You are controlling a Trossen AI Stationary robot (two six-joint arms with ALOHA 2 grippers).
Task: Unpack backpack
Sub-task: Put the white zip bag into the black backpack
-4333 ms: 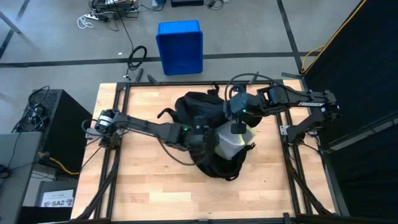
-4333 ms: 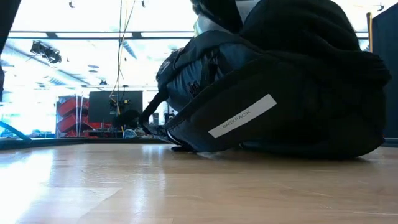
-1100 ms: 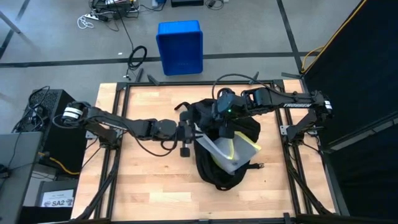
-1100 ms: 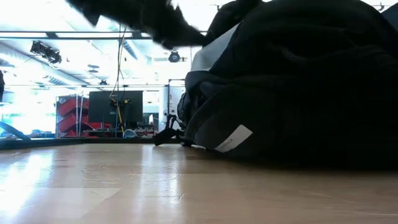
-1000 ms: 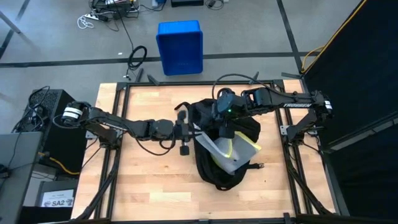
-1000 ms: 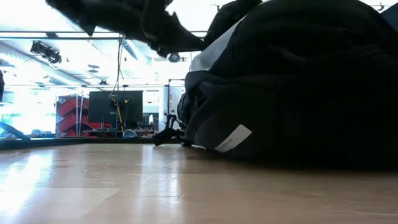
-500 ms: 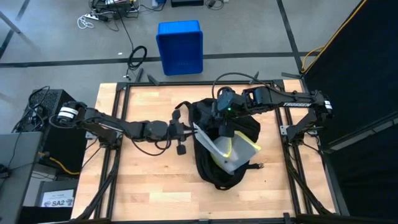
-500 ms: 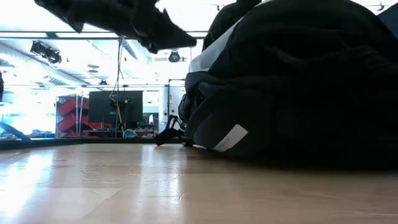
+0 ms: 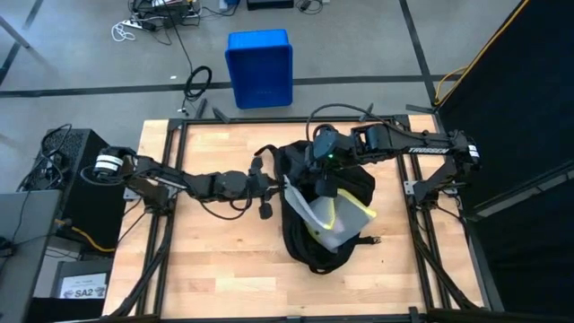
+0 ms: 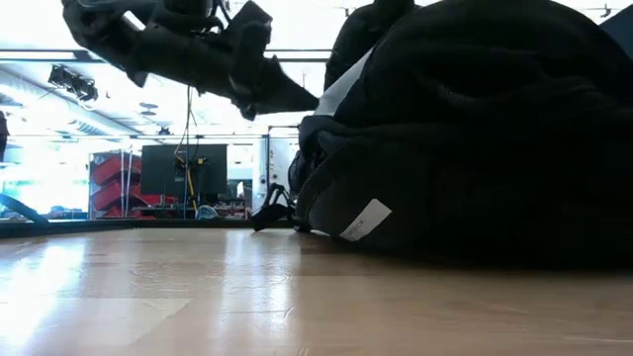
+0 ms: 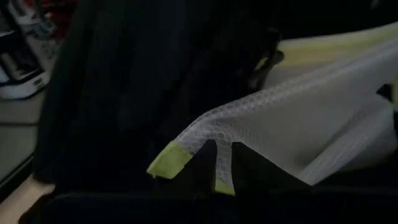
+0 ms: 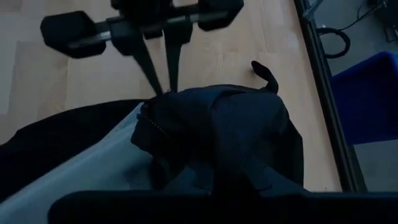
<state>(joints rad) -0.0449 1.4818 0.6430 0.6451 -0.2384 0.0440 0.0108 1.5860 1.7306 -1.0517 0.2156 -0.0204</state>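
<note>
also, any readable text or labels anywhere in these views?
"SA2": white label on the floor off the wooden table's left corner; smaller print there too small to read.
White tag on the large black fabric backpack: print blurred.
White lettering on the right arm: too small.

Light wooden table (image 9: 206, 260) in a black frame, the black backpack (image 9: 309, 249) directly on it.

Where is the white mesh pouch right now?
In the high view the mesh pouch sticks out of the open backpack near the table's middle, just below the right claw, with the left claw at the bag's left edge.
</note>
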